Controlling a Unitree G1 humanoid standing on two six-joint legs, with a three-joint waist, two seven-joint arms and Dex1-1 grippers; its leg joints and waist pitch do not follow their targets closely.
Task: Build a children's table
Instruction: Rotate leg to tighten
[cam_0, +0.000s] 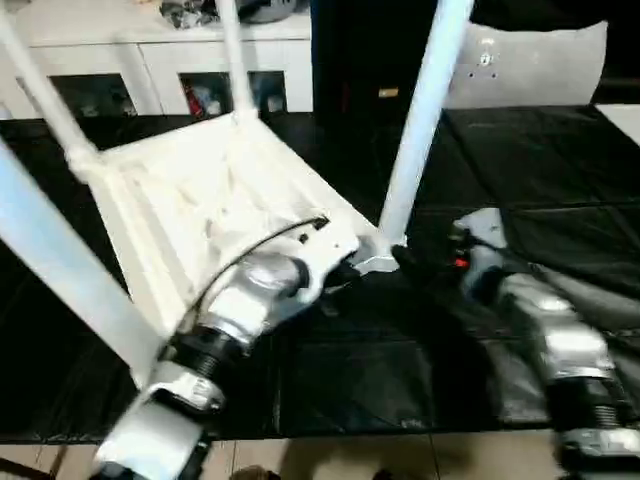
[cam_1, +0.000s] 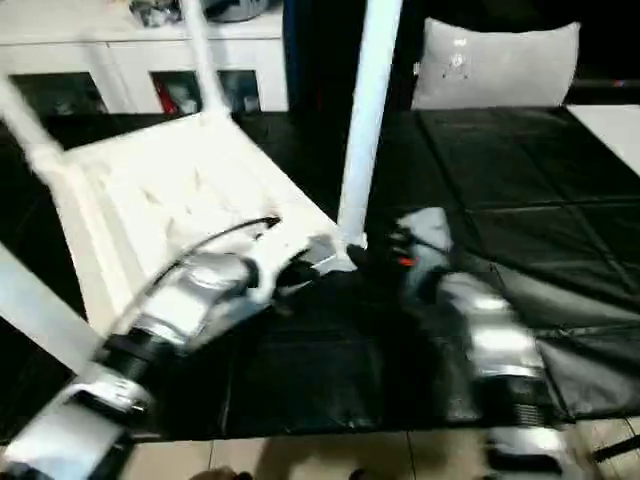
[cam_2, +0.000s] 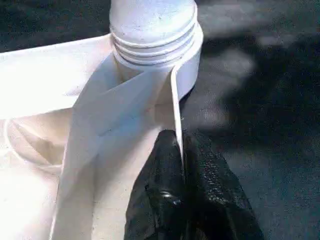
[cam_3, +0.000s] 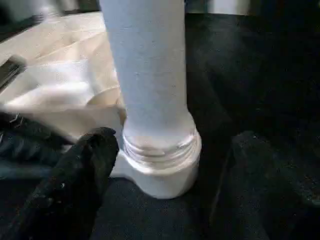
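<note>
Lying upside down on the black mat (cam_0: 520, 220), the children's table (cam_0: 200, 200) shows its ribbed underside, legs pointing up. One leg (cam_0: 420, 120) stands in its corner socket (cam_3: 160, 170) at the table's right-hand corner, screw threads visible above the socket rim. Three more legs rise at the other corners.

Left gripper (cam_2: 182, 190): black fingers pressed together on the thin edge wall of the tabletop, just beside that socket. Right gripper (cam_3: 165, 175): fingers spread wide, one on each side of the socket base, neither clearly touching it.

Open mat lies to the right and toward the robot. White cabinet (cam_0: 160, 60) stands behind the table; a grey cushion (cam_0: 530, 65) sits at the mat's far right
</note>
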